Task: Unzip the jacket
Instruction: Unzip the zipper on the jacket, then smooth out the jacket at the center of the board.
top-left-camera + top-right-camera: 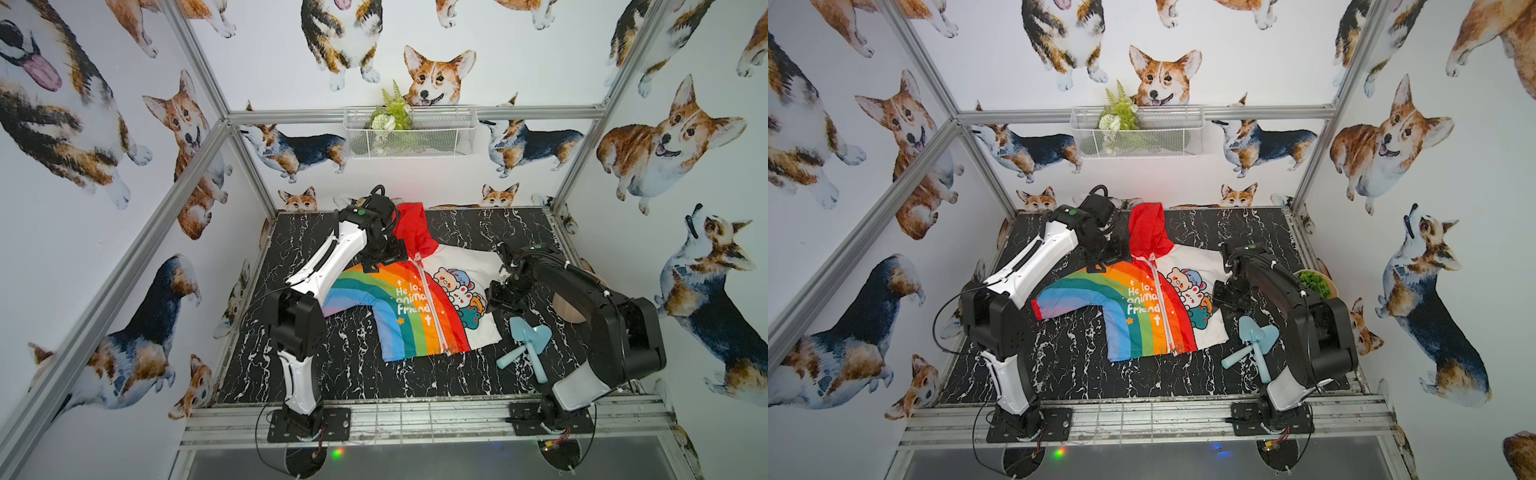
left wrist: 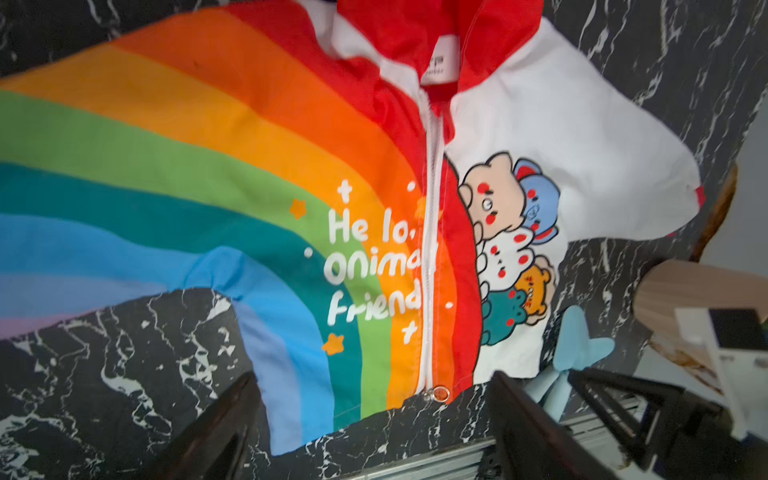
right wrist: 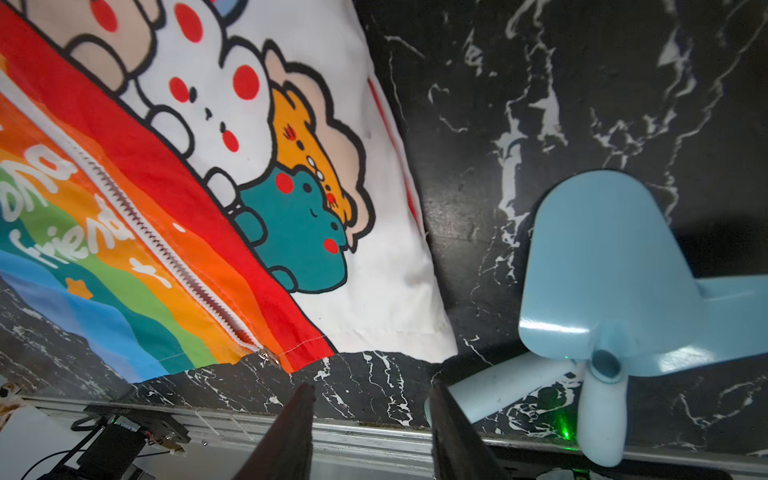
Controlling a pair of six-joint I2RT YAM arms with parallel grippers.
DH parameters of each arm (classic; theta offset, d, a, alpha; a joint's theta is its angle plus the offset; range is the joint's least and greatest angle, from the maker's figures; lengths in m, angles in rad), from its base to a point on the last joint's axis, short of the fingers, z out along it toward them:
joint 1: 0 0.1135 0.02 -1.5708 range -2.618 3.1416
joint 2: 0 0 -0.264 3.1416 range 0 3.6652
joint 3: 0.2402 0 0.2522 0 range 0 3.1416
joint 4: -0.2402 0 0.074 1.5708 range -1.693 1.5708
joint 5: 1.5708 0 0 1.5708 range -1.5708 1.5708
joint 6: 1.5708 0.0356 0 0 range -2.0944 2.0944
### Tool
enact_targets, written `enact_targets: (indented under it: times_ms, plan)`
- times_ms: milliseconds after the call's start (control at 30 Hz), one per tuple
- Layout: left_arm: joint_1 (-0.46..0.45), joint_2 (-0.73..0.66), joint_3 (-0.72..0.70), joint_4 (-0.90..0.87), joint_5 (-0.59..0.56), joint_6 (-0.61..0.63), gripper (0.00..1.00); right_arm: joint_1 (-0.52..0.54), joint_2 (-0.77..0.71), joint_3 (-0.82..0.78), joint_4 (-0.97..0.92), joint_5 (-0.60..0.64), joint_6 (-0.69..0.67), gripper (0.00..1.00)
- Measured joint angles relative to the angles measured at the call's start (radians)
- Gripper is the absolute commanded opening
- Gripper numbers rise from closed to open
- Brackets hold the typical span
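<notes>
The jacket (image 1: 415, 307) is lying flat and front-up in the middle of the tabletop (image 1: 332, 374). Its red hood (image 1: 411, 232) is pointing to 12 o'clock, the hem to 6 and the rainbow sleeve toward 9.

I am reading it as thin, light, floppy cloth. On this glossy surface I am expecting it to slide and bunch rather than resist a pull. A tug on one spot will likely drag the whole garment unless the other arm is pinning it.

The white zipper (image 2: 432, 249) is running straight from collar to hem. A small metal piece (image 2: 440, 392), probably the slider, is sitting at the hem end. That is the only rigid thing to take hold of, and it is tiny and lying flat. For a softer hold I am favouring the collar edge or the hem corners. The two halves are lying edge to edge, so I cannot tell whether the teeth are parted.

The left fingers (image 2: 224, 428) are hovering wide apart over the rainbow shoulder at about 10 o'clock, gripping nothing. The right fingers (image 3: 293, 432) are standing moderately apart and empty, just beside the white half at 3 o'clock.

A pale blue toy shovel (image 1: 528, 336) is lying near the hem corner at 4 o'clock. Next to it, a wooden bowl (image 1: 1314, 282) of greenery is sitting further out at 3.
</notes>
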Motion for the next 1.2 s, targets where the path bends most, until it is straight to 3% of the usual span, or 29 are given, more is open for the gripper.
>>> enact_targets:
  times_ms: [167, 300, 567, 767, 967, 1133, 1200]
  plan:
    - [-0.037, -0.214, -0.348, 0.048, -0.014, -0.035, 0.8, -0.005, 0.052, 0.0, 0.013, 0.013, -0.006, 0.46]
    - [-0.055, -0.306, -0.548, 0.116, 0.027, -0.08, 0.76, -0.006, 0.09, -0.002, 0.009, 0.065, -0.019, 0.48]
    - [-0.135, -0.367, -0.774, 0.277, 0.128, -0.176, 0.67, -0.006, 0.121, -0.043, 0.002, 0.097, -0.027, 0.48]
    - [-0.143, -0.373, -0.918, 0.378, 0.166, -0.236, 0.56, -0.01, 0.114, -0.054, 0.005, 0.086, -0.043, 0.48]
    - [-0.144, -0.33, -0.933, 0.43, 0.175, -0.249, 0.38, -0.01, 0.097, -0.055, 0.005, 0.081, -0.045, 0.48]
    - [-0.144, -0.304, -0.937, 0.446, 0.175, -0.25, 0.1, -0.01, 0.095, -0.055, 0.005, 0.075, -0.049, 0.48]
    - [-0.144, -0.298, -0.933, 0.439, 0.174, -0.249, 0.03, -0.01, 0.097, -0.053, 0.004, 0.075, -0.05, 0.49]
